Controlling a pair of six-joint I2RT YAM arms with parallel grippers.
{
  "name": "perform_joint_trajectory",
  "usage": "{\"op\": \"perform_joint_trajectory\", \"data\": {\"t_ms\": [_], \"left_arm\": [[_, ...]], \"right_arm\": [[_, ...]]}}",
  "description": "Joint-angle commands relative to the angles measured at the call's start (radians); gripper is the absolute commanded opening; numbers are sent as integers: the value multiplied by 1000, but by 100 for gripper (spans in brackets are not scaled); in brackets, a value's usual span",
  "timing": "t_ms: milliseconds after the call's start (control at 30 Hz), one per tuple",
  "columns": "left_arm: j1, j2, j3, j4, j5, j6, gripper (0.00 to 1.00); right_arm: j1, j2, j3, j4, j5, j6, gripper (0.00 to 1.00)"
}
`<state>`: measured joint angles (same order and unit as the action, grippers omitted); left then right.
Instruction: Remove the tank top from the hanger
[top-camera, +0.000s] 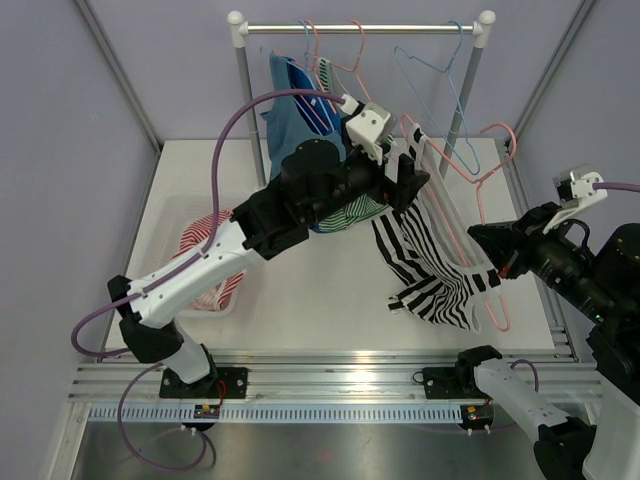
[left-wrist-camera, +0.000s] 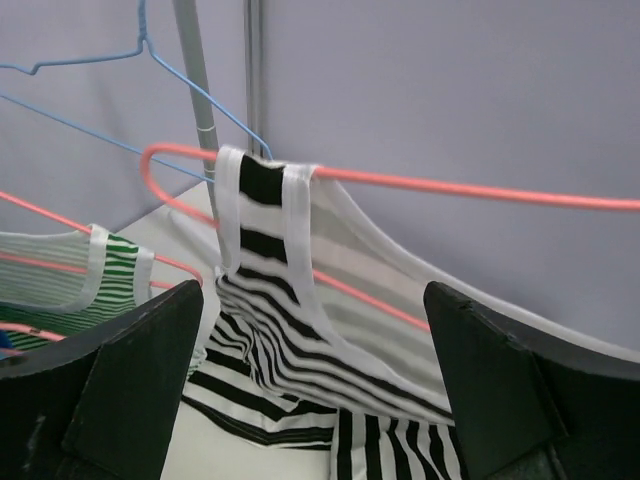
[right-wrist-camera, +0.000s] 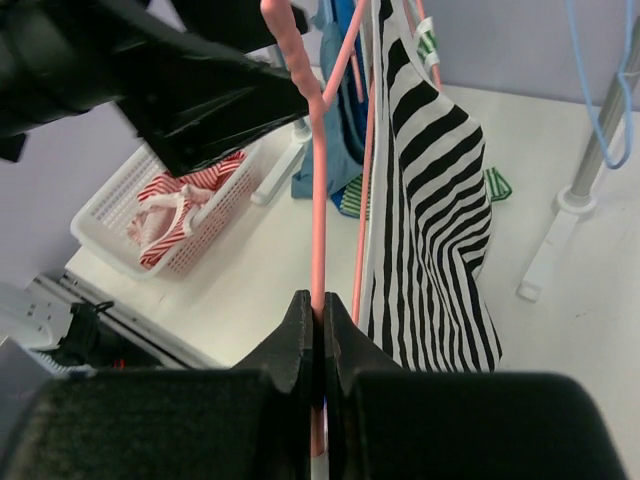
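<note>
A black-and-white striped tank top hangs on a pink hanger held out over the table. My right gripper is shut on the hanger's lower wire, and the tank top drapes just left of it. My left gripper is at the top of the garment, open wide. One shoulder strap loops over the pink wire ahead of the left gripper, and the striped cloth lies between its spread fingers without being pinched.
A clothes rack at the back carries blue hangers, a blue garment and a green striped garment. A white basket with red striped cloth sits at the left. The rack's right post stands close by.
</note>
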<state>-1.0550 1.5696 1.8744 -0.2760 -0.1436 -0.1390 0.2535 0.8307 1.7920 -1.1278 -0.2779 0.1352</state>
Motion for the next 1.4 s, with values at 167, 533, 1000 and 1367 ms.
{"op": "perform_joint_trajectory", "data": {"t_ms": [167,533,1000,1367], "left_arm": [[-3,83,48,121,-105,107,58],[-3,93,29,133,-260,156,0],[156,-84,-124,61,-467,-8,0],[173,-282,-415,24,-113,-129,0]], "right_arm": [[7,-27,41,-13,-144,-22,0],[6,-30,9,-18,-136,-55,0],[89,-148,-146,-79,-242,-190,0],[98,-266,-242,178,-198,-166,0]]}}
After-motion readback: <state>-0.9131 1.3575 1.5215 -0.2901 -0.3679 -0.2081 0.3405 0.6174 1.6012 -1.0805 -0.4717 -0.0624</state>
